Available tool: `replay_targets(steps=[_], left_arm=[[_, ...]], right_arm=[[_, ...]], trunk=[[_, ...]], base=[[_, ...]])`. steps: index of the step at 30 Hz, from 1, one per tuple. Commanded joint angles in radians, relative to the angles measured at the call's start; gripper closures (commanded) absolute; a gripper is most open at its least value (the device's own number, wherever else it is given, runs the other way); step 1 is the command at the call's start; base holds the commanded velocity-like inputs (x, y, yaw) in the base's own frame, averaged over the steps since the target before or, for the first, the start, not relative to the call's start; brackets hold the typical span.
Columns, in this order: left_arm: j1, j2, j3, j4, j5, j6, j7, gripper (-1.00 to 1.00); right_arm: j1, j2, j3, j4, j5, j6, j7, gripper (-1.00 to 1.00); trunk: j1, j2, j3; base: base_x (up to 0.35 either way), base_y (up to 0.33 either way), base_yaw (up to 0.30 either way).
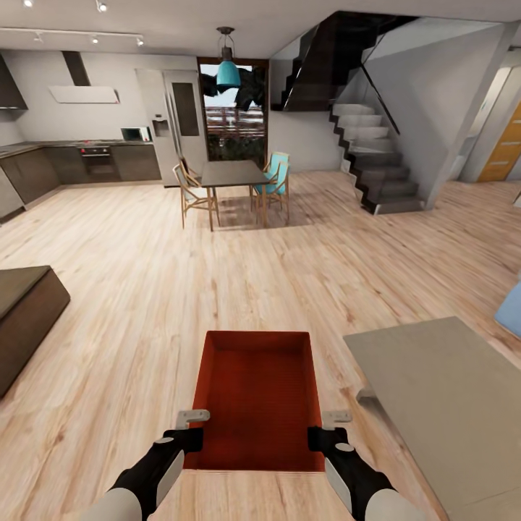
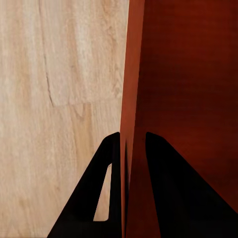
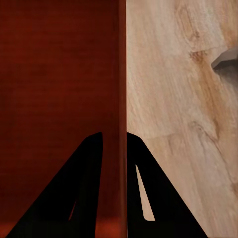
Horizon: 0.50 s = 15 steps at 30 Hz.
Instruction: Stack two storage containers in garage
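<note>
An orange-red open-top storage container with a ribbed bottom hangs level above the light wood plank flooring, straight in front of me. My left gripper is shut on its left side wall near the close end. My right gripper is shut on the right side wall, opposite. In the left wrist view the thin container wall runs between the dark fingers of the left gripper. The right wrist view shows the right gripper clamping the other wall the same way. The garage is out of view.
A grey table stands close at the right, and a dark low cabinet at the left. Ahead are a dining table with chairs, a staircase, a kitchen at the back left and an orange door far right.
</note>
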<state>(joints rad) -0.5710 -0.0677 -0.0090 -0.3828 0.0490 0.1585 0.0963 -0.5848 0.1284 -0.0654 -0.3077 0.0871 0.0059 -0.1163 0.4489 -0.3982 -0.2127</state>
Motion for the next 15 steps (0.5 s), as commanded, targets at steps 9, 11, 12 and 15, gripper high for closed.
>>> replay_targets(steps=[9,11,12,15], left_arm=[[0.0,0.006,-0.013,0.001,-0.006,0.003,0.01,1.0],[0.0,0.006,-0.013,0.001,-0.006,0.0,0.01,1.0],[0.0,0.006,-0.013,0.001,-0.006,0.0,0.01,1.0],[0.0,0.006,-0.013,0.001,-0.006,-0.002,0.01,1.0]], right_arm=[[-0.001,-0.024,-0.006,-0.059,0.019,0.001,-0.036,1.0],[-0.001,-0.024,-0.006,-0.059,0.019,0.001,-0.036,1.0],[-0.001,-0.024,-0.007,-0.059,0.019,0.002,-0.036,1.0],[-0.001,-0.024,-0.007,-0.059,0.019,0.002,-0.036,1.0]], trunk=[[0.001,-0.002,-0.002],[0.001,-0.002,-0.002],[0.001,-0.002,-0.002],[0.001,-0.002,-0.002]], base=[[0.339,0.0,0.0],[0.339,0.0,0.0],[0.339,0.0,0.0],[0.339,0.0,0.0]])
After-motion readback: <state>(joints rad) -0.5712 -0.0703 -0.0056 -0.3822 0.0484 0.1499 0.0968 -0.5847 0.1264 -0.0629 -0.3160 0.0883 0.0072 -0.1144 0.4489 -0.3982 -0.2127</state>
